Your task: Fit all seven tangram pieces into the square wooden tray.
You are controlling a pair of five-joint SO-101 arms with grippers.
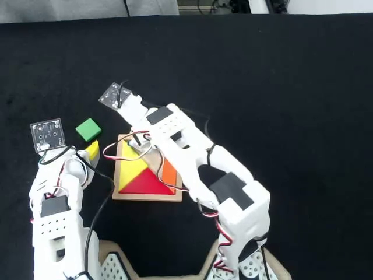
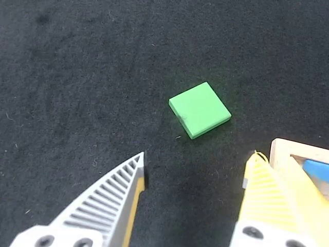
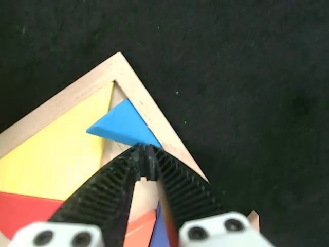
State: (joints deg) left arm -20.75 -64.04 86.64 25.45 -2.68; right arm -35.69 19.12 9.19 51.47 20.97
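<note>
Right claw: closed tight, tips pressed together at the near edge of the blue triangle; pinching or merely nudging, impossible to tell.
Blue triangle: just ahead of the right claw's tips, tucked into a corner of the wooden tray, seemingly tilted rather than seated flat.
Left claw: spread wide, holding nothing, low over the black cloth.
Green square: flat on the cloth straight ahead of the left claw, apart from both fingers, with the tray's corner beside the claw's yellow finger.
Handling: judged light, rigid and smooth, likely to skate if pushed from one side; best taken across two opposite straight edges, fingers lowered either side, grip gentle but square.
Beneath the right claw: yellow triangle, red triangle and orange piece, already lying in the tray.
</note>
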